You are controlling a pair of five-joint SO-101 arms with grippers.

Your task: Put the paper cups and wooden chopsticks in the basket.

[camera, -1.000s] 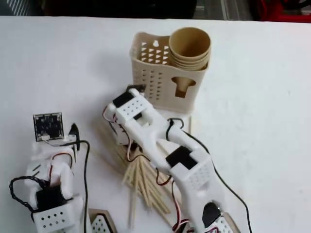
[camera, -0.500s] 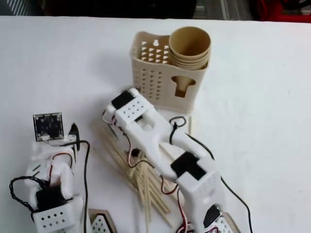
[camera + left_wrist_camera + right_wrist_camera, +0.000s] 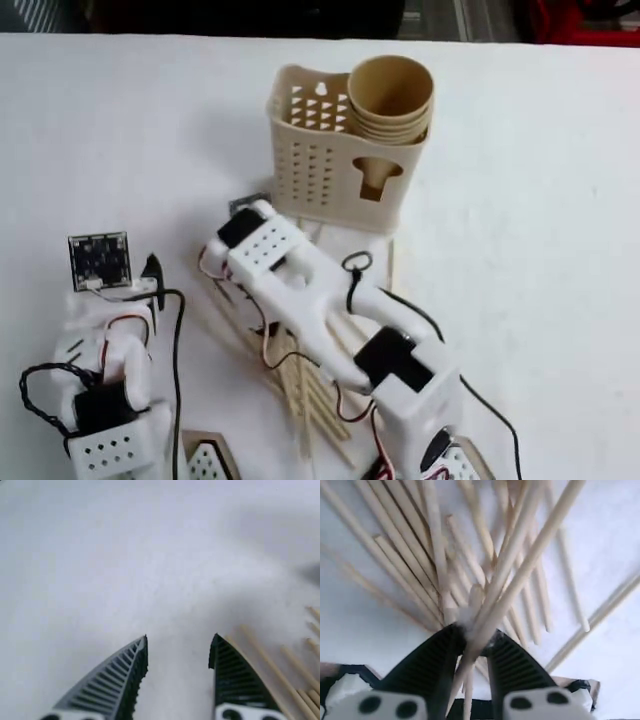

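Right gripper [image 3: 472,636] pinches a few wooden chopsticks [image 3: 520,565], shafts running ahead of the jaws; basket [image 3: 318,175] just beyond; left gripper [image 3: 177,647] spread, farther off.

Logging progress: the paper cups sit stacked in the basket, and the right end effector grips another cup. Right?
No. The paper cups sit stacked in the basket, but the right end effector grips wooden chopsticks, not a cup; the right wrist view shows it.
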